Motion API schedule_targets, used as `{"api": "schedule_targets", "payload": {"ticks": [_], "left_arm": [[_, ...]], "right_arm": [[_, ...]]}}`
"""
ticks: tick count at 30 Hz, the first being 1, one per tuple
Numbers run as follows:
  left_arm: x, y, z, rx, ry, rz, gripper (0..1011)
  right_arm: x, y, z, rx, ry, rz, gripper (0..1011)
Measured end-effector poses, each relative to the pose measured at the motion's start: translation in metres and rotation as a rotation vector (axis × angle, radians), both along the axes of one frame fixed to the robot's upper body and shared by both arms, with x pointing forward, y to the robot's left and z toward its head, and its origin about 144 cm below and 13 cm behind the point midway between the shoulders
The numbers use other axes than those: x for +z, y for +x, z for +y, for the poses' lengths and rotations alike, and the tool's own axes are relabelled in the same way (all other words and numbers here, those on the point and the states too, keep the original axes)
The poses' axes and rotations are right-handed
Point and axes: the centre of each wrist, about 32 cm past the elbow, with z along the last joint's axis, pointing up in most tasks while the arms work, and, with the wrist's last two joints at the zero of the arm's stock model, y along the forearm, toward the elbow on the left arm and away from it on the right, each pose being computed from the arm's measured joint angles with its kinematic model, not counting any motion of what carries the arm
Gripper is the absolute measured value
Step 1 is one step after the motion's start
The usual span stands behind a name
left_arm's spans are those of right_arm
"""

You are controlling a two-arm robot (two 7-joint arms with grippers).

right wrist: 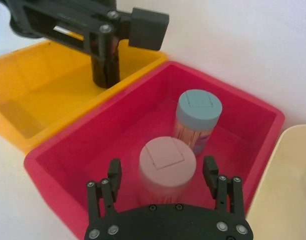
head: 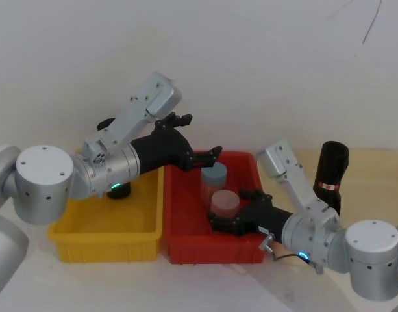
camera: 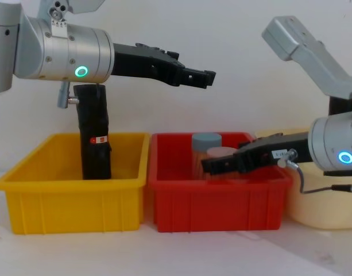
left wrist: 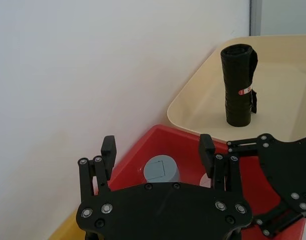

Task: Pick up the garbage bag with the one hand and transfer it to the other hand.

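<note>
The garbage bag (head: 332,170), a crinkled black roll with a small red sticker, stands upright on a cream tray (head: 374,179) at the far right; the left wrist view sees it ahead (left wrist: 237,85). My green-lit left gripper (head: 202,136) hangs open and empty above the back of the red bin (head: 186,250), well to the left of the roll, and points toward it (left wrist: 157,145). The blue-lit right gripper (head: 226,209) is low over the red bin, open, with its fingers on either side of a pink-lidded jar (right wrist: 167,160).
A similar black roll (camera: 95,132) stands in the yellow bin (camera: 72,201) under my left wrist. A grey-blue-lidded jar (right wrist: 198,112) stands behind the pink one in the red bin. A white wall runs close behind the bins and tray.
</note>
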Motion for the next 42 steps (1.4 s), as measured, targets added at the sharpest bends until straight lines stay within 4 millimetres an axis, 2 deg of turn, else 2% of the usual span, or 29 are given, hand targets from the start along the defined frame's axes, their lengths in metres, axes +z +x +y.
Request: {"api": "schedule_targets", "payload": {"ticks": [22,29,32,36,42], "left_arm": [[0.0,0.0,0.0,0.0,0.0,0.0,1000],[0.0,0.0,0.0,0.0,0.0,0.0,1000],[0.0,0.0,0.0,0.0,0.0,0.0,1000],[0.0,0.0,0.0,0.0,0.0,0.0,1000],[0.0,0.0,0.0,0.0,0.0,0.0,1000]], "right_arm": [[0.0,0.012,0.005,-0.017,-0.007,-0.012,998],[0.0,0.013,0.006,-0.018,-0.008,-0.013,872],[0.0,0.013,0.006,-0.018,-0.008,-0.014,747],[0.0,0.014,0.006,-0.018,-0.008,-0.015,668],[0.0,0.014,0.006,-0.019,-0.008,-0.015,666]]}}
